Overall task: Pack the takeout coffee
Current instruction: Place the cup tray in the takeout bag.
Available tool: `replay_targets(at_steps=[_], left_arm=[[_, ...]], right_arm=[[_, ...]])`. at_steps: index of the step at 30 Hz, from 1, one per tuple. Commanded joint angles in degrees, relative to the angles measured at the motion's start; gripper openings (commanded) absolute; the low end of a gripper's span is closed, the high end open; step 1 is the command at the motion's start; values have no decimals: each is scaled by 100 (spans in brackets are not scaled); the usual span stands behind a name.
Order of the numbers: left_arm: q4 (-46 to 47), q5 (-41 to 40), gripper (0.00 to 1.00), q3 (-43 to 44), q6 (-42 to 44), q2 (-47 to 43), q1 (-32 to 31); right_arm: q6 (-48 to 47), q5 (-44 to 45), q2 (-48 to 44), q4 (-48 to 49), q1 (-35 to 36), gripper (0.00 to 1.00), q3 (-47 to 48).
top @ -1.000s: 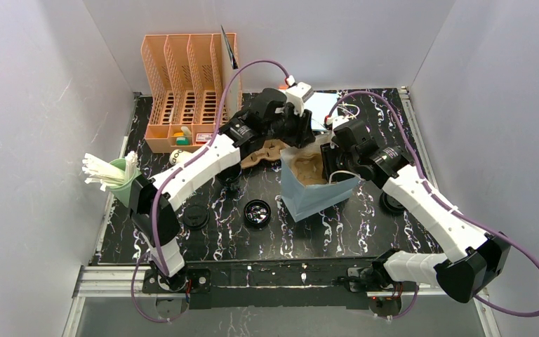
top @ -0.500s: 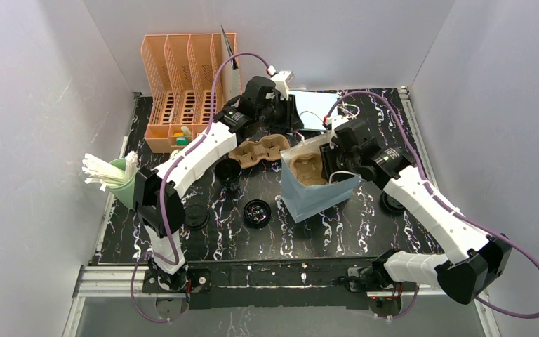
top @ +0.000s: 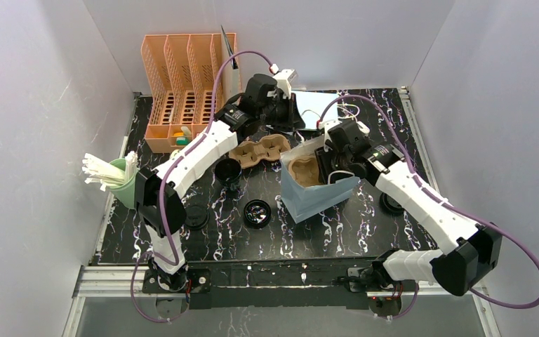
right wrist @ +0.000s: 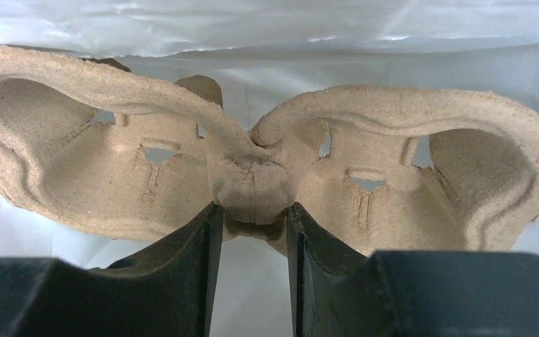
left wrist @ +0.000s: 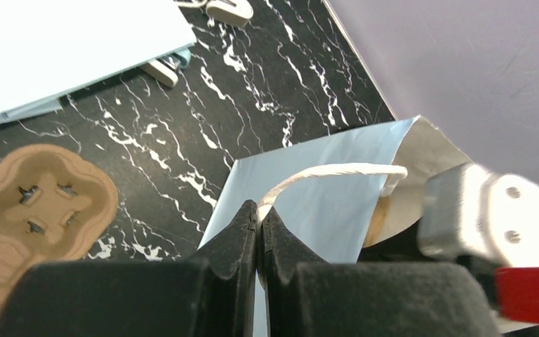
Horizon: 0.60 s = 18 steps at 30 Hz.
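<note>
The light-blue paper bag [top: 317, 191] stands open mid-table. My left gripper [top: 291, 127] is at its far rim, shut on the white cord handle [left wrist: 337, 172], which is pinched at the fingertips [left wrist: 260, 210]. My right gripper [top: 325, 166] reaches into the bag's mouth, shut on the middle post of a brown pulp carrier [right wrist: 253, 189], with the bag's white inside behind it. A second carrier [top: 258, 149] lies on the table left of the bag. Of the takeout coffee, one dark open cup [top: 228, 170] stands by that carrier; round black pieces [top: 196, 216] [top: 257, 213] [top: 391, 203] sit in front and at the right.
An orange slotted rack [top: 189, 91] fills the back left corner. A green holder with white sticks [top: 116, 179] stands at the left edge. A white sheet [top: 314, 107] lies behind the bag. Grey walls close in three sides.
My left arm swung from over the carrier and bag toward the back, uncovering the table carrier, then its jaws closed on the bag handle. The right gripper shifted slightly left with its carrier.
</note>
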Motion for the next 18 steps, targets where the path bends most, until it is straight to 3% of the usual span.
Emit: replay_targets(at_steps=[1,18], left_arm=[[-499,-403,0,599,180,161,-1],[-945,-789,0,1385,403,658,116]], right_arm=[[-179,-124,167,33,90,13,-186],[-137,-124,454,-107,319,13,-345]])
